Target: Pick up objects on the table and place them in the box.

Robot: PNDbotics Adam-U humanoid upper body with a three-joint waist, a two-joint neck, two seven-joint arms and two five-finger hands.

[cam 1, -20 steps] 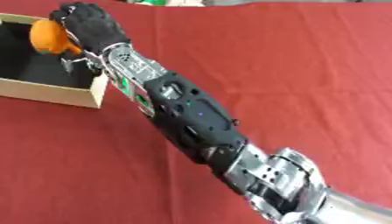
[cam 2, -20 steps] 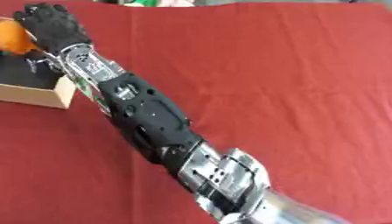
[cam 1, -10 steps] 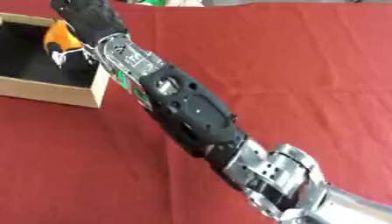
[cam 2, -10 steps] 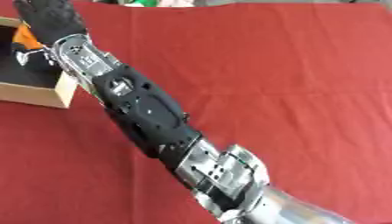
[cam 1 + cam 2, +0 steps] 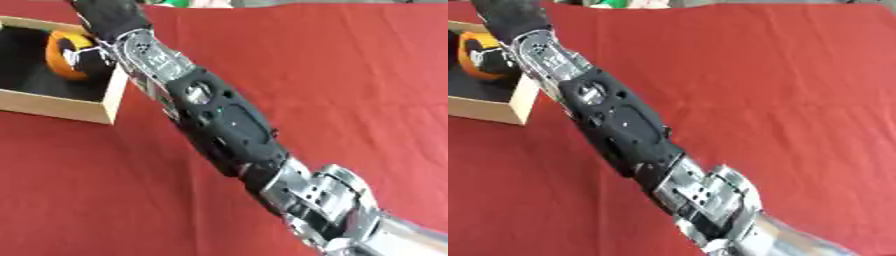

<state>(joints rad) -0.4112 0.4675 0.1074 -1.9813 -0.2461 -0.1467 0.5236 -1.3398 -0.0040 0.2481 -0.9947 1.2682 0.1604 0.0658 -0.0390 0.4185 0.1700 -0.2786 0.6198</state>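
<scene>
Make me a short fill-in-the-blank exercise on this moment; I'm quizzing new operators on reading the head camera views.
1. The orange object lies inside the ____.
2. The cloth that covers the table is ____ in colour.
3. The arm that stretches across the table to the box is the robot's ____ arm.
4. The inside of the box is ____ in colour.

Missing words: box; red; right; black

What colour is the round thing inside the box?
The round object in the cardboard box is orange, seen best in the left eye view.
</scene>
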